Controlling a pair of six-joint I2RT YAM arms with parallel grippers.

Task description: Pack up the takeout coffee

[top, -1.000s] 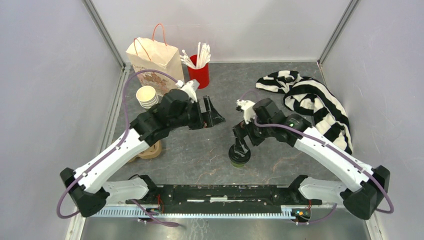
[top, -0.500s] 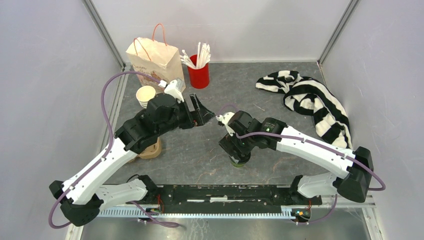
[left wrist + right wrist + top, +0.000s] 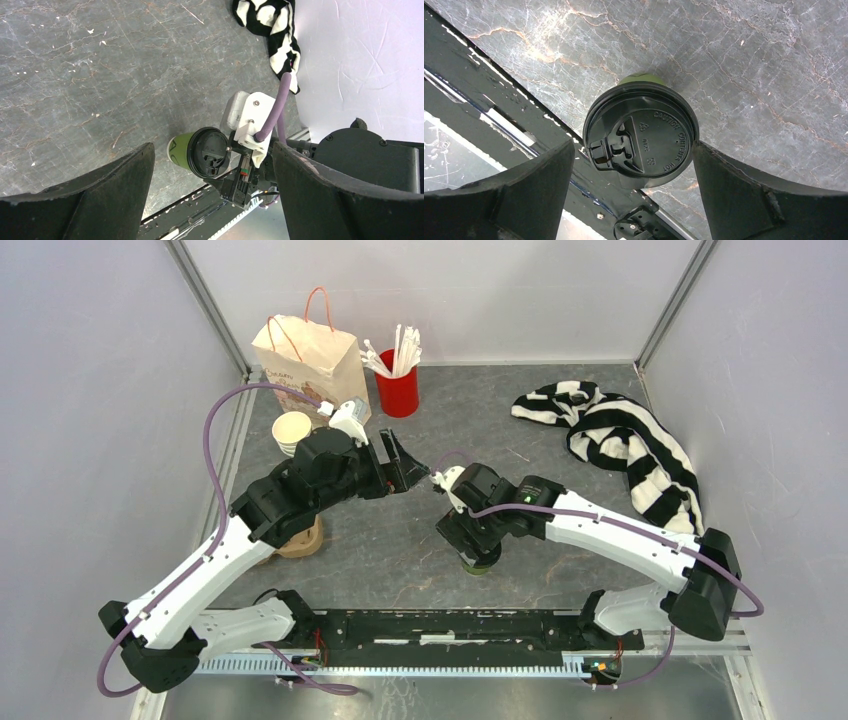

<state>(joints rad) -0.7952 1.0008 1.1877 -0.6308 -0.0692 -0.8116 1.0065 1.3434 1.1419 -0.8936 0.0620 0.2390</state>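
**Right Jaws Straddle the Lidded Cup**

In the right wrist view we see the right gripper [image 3: 633, 145] open, its fingers flanking a round black plastic lid [image 3: 641, 135] with embossed lettering. The left wrist view best shows the green paper cup [image 3: 179, 150] wall, upright on the veined grey table [image 3: 100, 75]. The left gripper [image 3: 402, 462] hangs open and empty.

Grey marbled tabletop [image 3: 400, 540], pale walls [image 3: 90, 390]

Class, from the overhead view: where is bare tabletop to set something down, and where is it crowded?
Bare: the back-centre strip between the red cup and the striped cloth; the near patch between the left arm and the lidded green cup. Crowded: back-left corner, with paper bag, stacked cups and open left tool.
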